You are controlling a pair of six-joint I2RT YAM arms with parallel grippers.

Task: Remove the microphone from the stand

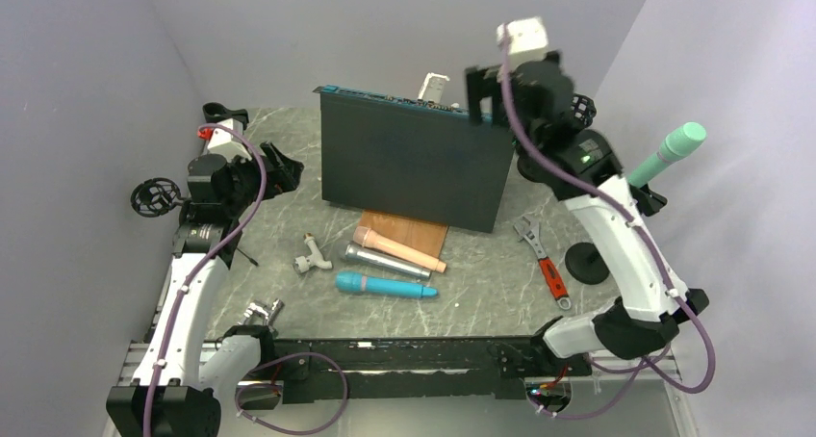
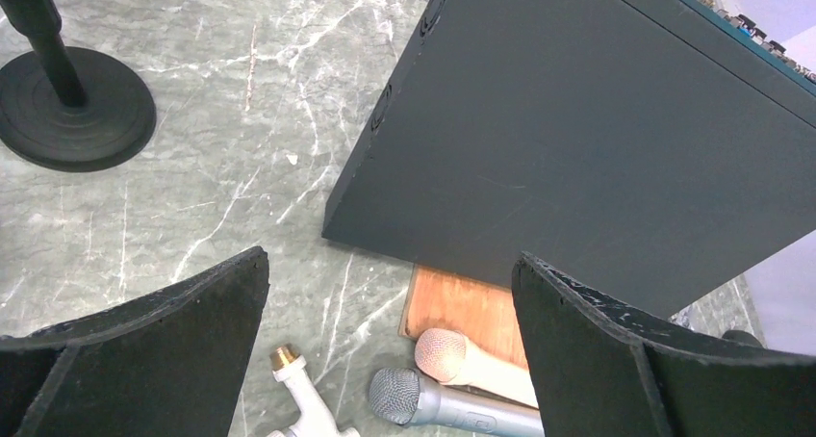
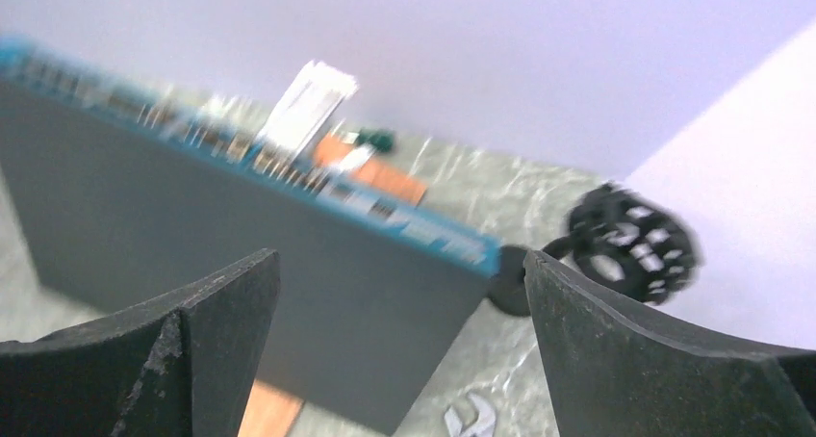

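Observation:
A mint-green microphone (image 1: 671, 153) sits tilted in the clip of a black stand at the right, its round base (image 1: 589, 262) on the table. My right gripper (image 1: 478, 94) is open and empty, raised high over the black box's right end, left of that microphone and apart from it. In the right wrist view the gripper (image 3: 402, 259) is open, and the mint microphone is out of view. My left gripper (image 1: 284, 167) is open and empty at the left of the box. In the left wrist view it (image 2: 390, 264) is wide open.
A tall black box (image 1: 414, 158) stands mid-table with a wooden board (image 1: 409, 233) in front. Pink (image 1: 397, 249), silver (image 1: 385, 262) and blue (image 1: 385, 285) microphones lie there, with a white pipe fitting (image 1: 311, 256) and a wrench (image 1: 544, 259). Empty stands are at left (image 1: 154, 198) and back right (image 3: 630, 243).

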